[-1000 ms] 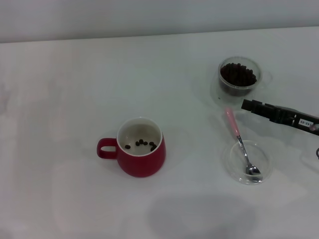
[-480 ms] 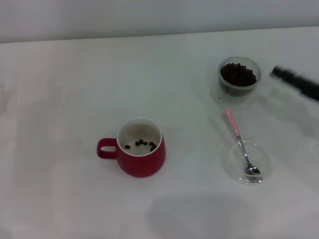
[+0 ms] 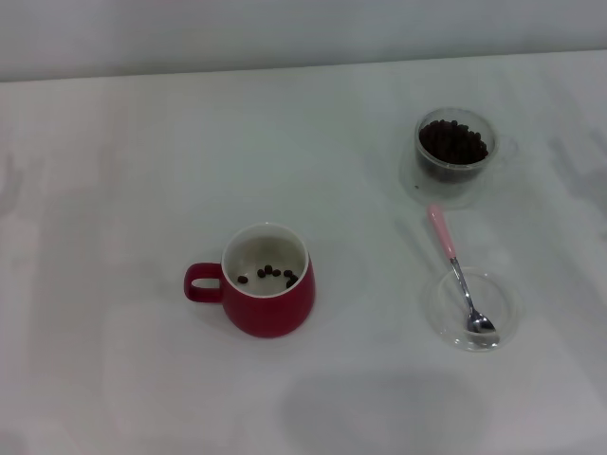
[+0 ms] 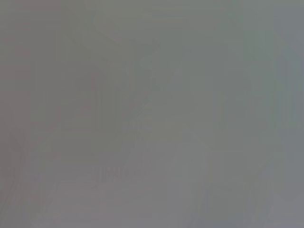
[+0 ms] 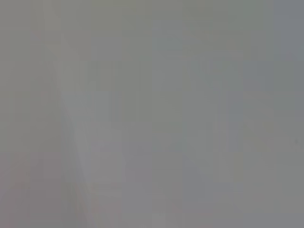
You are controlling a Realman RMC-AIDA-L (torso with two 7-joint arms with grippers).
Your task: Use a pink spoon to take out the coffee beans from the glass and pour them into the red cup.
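While neither tool shows in the head view and both wrist views give only a blank grey blur, I cannot tell whether either tool's fingers are apart or together, nor place anything relative to them. Nearest the robot on the white worktop (image 3: 114, 171), toward its right, lies a flat clear round dish (image 3: 471, 309), and the small teaspoon with shiny metal bowl and pale pink handle, the pink spoon (image 3: 460, 277), rests with its bowl inside that dish and its handle reaching out over the rim, pointing away from the robot. At about the same depth, well apart toward the robot's left, stands the rounded glossy red ceramic mug, the red cup (image 3: 266, 293), upright, its loop handle turned to the left, with a few dark beans on its white bottom. Farthest off, just beyond the spoon's handle tip, stands the small clear glass (image 3: 455, 145), upright and holding a heap of dark brown coffee beans (image 3: 453, 141).
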